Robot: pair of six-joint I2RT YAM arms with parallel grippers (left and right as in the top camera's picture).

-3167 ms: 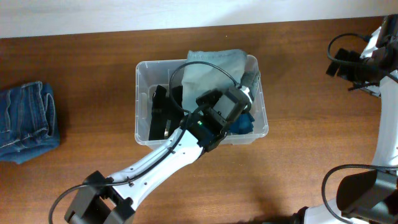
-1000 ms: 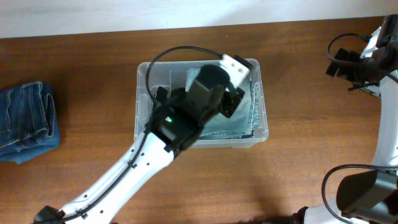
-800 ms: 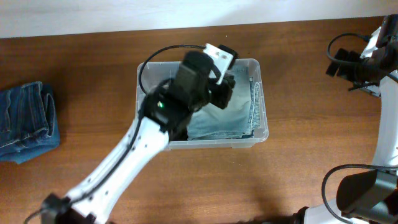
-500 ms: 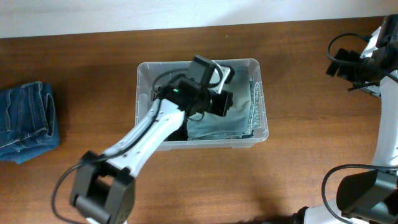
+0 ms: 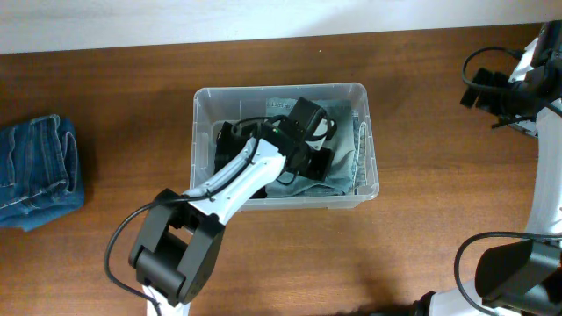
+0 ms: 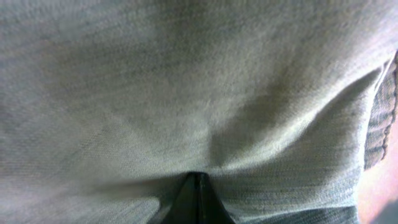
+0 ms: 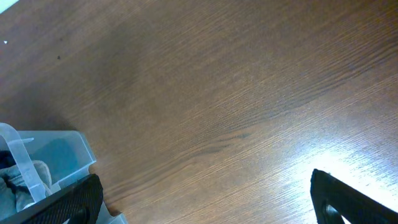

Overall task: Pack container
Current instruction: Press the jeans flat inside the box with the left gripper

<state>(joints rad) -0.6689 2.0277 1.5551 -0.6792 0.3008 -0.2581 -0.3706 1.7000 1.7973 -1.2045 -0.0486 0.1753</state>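
The container [image 5: 194, 145], clear rounded plastic, holds soft pale denim [image 5: 344, 162]; left fingers [image 6: 186, 202] together against it; right fingers [image 7: 351, 196] apart.

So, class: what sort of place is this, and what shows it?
Probably a robotics lab workbench: a left arm reaching into a clear plastic container of pale denim, a right arm at the edge of the wooden table, folded blue jeans lying nearby.

Left pincer [image 6: 198, 190] closed, right pincer [image 7: 204, 183] agape
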